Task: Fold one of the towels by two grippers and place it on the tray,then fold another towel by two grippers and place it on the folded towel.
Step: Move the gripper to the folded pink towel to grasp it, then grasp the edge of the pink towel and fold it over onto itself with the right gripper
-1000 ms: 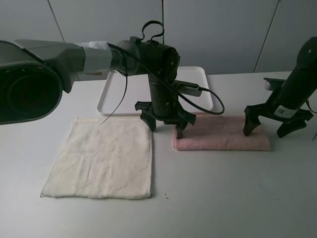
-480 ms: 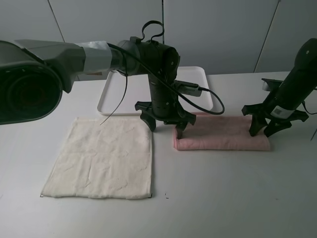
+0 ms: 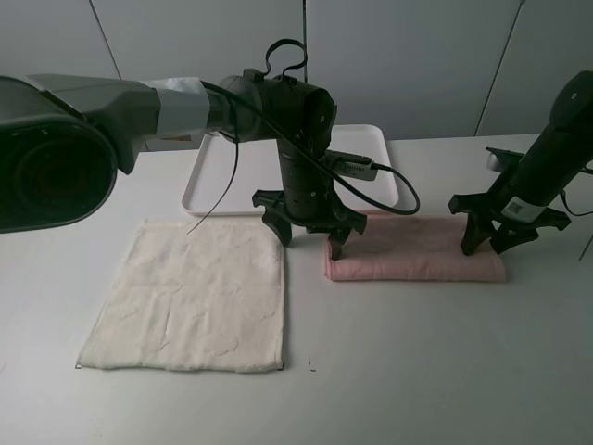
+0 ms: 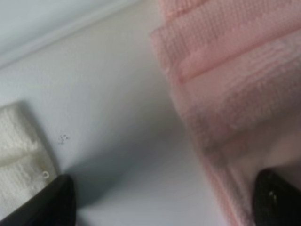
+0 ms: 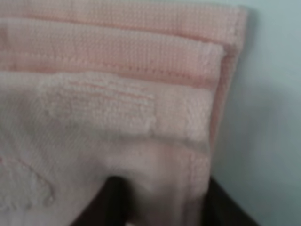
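The pink towel (image 3: pixel 414 247) lies folded into a long strip on the table, in front of the white tray (image 3: pixel 232 171). My left gripper (image 3: pixel 309 238) stands open over the strip's left end. One of its fingers rests on the pink cloth and the other on the bare table beside the cream towel (image 3: pixel 190 292). In the left wrist view both fingers of the left gripper (image 4: pixel 160 207) are wide apart, with the pink towel (image 4: pixel 235 70) on one side and the cream towel's corner (image 4: pixel 19 150) on the other. My right gripper (image 3: pixel 489 239) is shut on the right end of the pink towel (image 5: pixel 117 108), cloth bunched between its fingers (image 5: pixel 113 202).
The cream towel lies flat and unfolded at the front left. The left arm and its cable (image 3: pixel 389 185) hang over the tray's near edge. A large dark joint of the left arm fills the left of the exterior view.
The right gripper's jaws have narrowed from wide open onto the pink towel's right end and shifted slightly left. The left gripper and both towels have not moved.
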